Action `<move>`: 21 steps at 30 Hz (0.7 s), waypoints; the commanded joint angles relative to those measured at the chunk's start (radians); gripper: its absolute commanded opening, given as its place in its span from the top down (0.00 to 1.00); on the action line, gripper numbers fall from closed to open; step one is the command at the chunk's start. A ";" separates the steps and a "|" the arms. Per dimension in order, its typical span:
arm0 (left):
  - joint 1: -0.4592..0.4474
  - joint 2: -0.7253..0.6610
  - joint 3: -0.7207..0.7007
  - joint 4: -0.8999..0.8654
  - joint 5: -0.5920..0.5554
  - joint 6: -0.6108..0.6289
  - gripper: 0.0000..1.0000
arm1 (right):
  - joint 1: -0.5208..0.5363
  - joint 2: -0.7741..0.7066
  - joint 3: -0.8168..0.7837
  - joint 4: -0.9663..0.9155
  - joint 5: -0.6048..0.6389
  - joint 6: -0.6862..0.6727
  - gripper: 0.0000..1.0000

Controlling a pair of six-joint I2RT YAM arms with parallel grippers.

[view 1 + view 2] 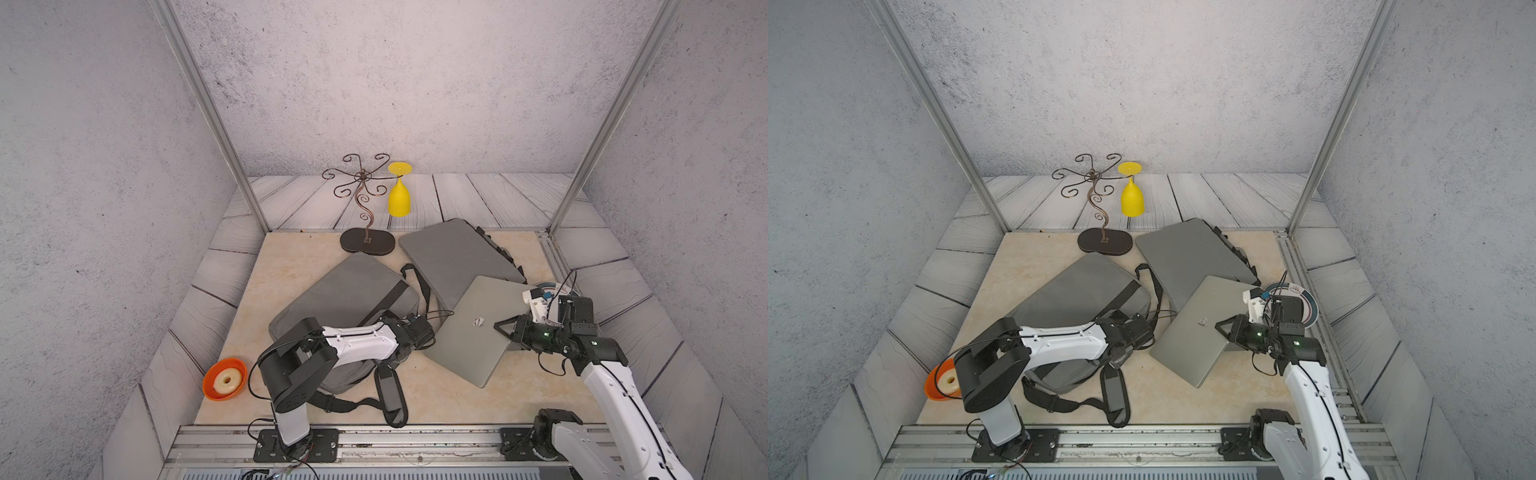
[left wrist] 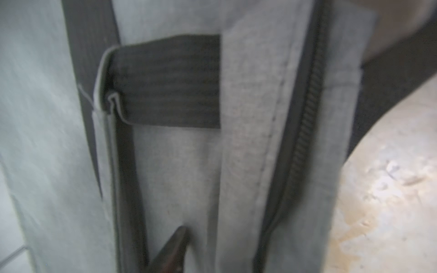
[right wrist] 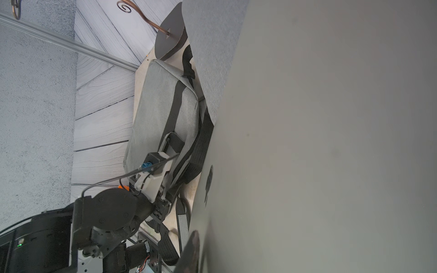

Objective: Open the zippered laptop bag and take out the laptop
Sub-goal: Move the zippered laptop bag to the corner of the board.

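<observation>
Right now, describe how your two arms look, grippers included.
The left arm and right arm match: white link shells, black joint housings, loose black cables. The right gripper has black triangular fingers, with green status lights and a white camera mount carrying a blue connector behind it. Of the left one, a dark finger, the black body and a white camera mount with a blue connector show.

No legible text or numbers found. Small logo mark noted on lid of laptop [image 1: 465,336], unreadable; possibly a steam-like emblem on round plate [image 1: 1310,309].
</observation>
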 commanded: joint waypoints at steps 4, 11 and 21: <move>0.020 0.007 0.034 -0.027 0.044 0.008 0.79 | -0.003 -0.025 -0.006 0.110 -0.117 0.020 1.00; 0.099 -0.019 0.141 -0.144 -0.040 -0.071 1.00 | 0.001 -0.040 -0.066 0.218 -0.173 0.104 1.00; 0.139 -0.067 0.295 -0.351 -0.002 -0.375 1.00 | 0.013 -0.039 -0.083 0.255 -0.190 0.116 1.00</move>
